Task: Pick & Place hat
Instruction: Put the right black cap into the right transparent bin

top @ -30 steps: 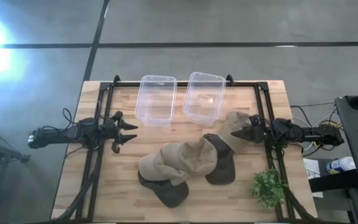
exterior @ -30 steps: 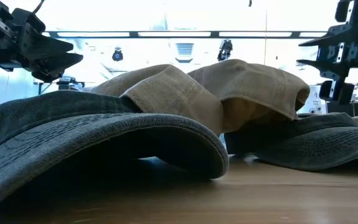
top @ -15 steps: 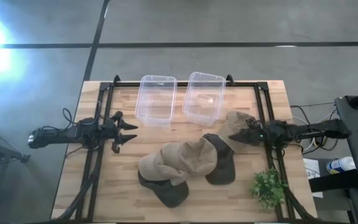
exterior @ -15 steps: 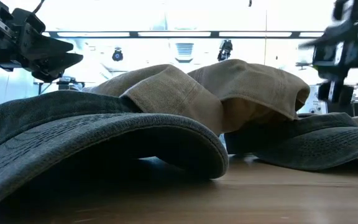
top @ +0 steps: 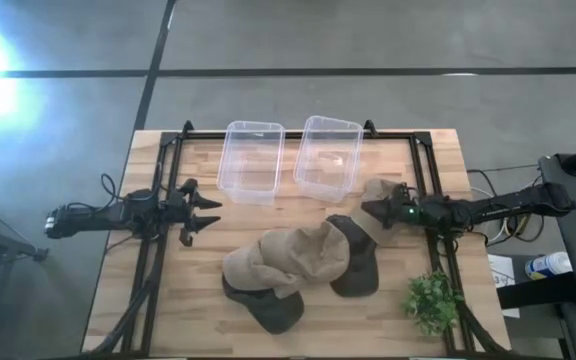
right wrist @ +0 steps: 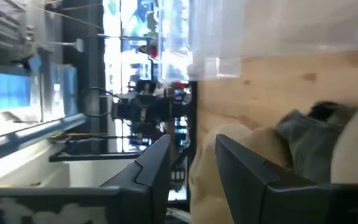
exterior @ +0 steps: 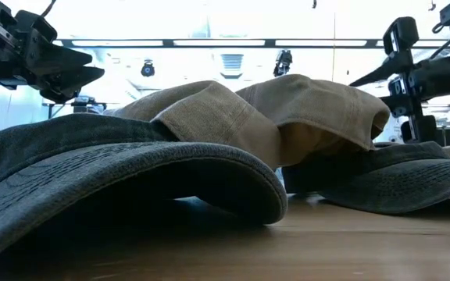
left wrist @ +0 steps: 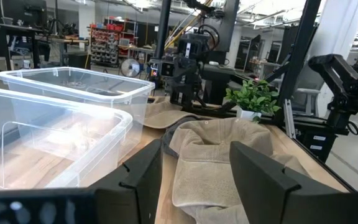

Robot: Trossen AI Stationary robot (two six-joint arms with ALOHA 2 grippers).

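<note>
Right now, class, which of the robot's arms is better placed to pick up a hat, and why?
The right. The right gripper is open just above the tan hat near the right-hand bin. The left gripper hovers open at the table's left side, apart from every hat.

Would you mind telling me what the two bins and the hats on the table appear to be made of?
The two bins look like clear, glossy rigid plastic: the wood shows through them. The hats seem matte woven cloth, perhaps washed cotton: soft folds, visible weave on the brims.
</note>
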